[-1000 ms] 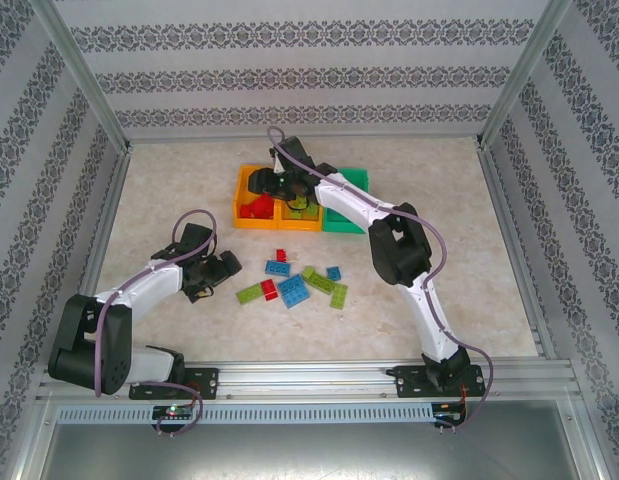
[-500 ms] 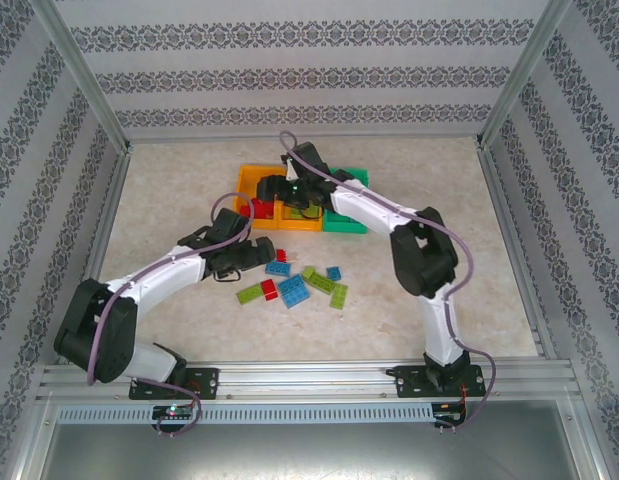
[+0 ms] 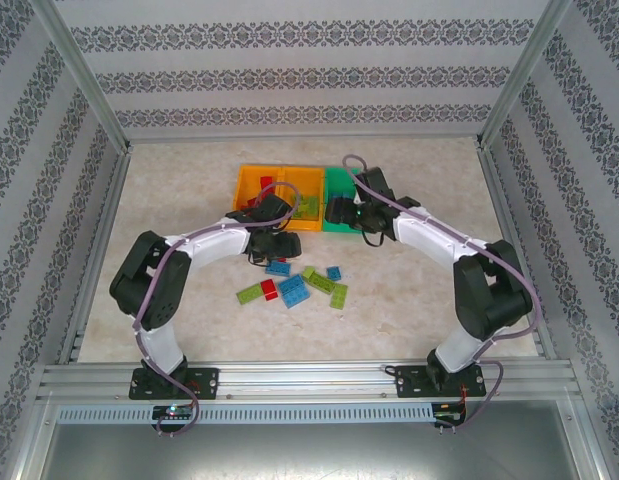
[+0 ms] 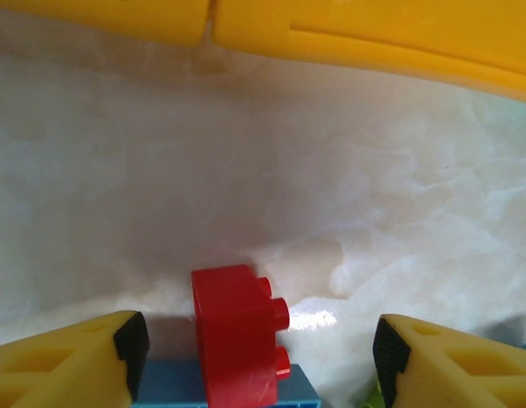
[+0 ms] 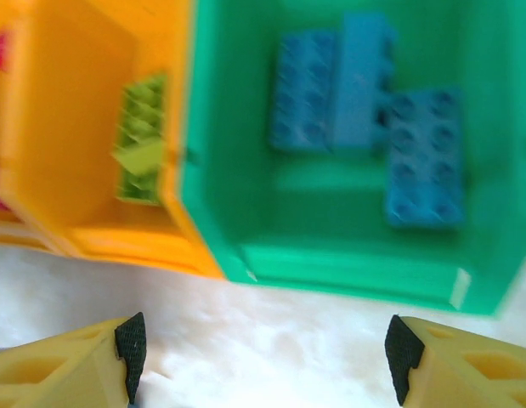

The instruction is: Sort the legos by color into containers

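- Now, with the left hand (image 4: 260, 344) spread wide astride a red brick (image 4: 235, 336), touching it on neither side; standing on the bench against the far side of a light blue brick (image 4: 224, 389), just short of the near wall of the orange bins (image 4: 347, 38).
- Could topple or skid the red brick on closing: nearer one finger than the other, so probably shoved before pinched.
- Might nip the blue brick as well, or drag it along, if lowered too far.
- Over on the right hand (image 5: 264, 347): spread too, holding nothing, hovering above bare bench (image 5: 313, 357) just before the near wall of the green bin (image 5: 330, 265).
- Sorted so far: light blue bricks (image 5: 420, 157) in the green bin, lime bricks (image 5: 142, 140) in the middle orange bin (image 5: 67, 110), red showing in the left orange bin (image 3: 245, 180).
- Loose on the bench: a tight cluster of legos (image 3: 294, 290) in all three colours, with scant gap for a finger between neighbours; easy to scatter with a careless descent.
- Risk of a collision, with both hands close together in front of the bins; better moved one at a time.
- On the way to the left bin, mind the rim, or risk shoving the whole joined row.
- Plenty of open bench to either side and toward the near edge; frame posts (image 3: 83, 75) and papered walls (image 3: 309, 75) well apart from the work.
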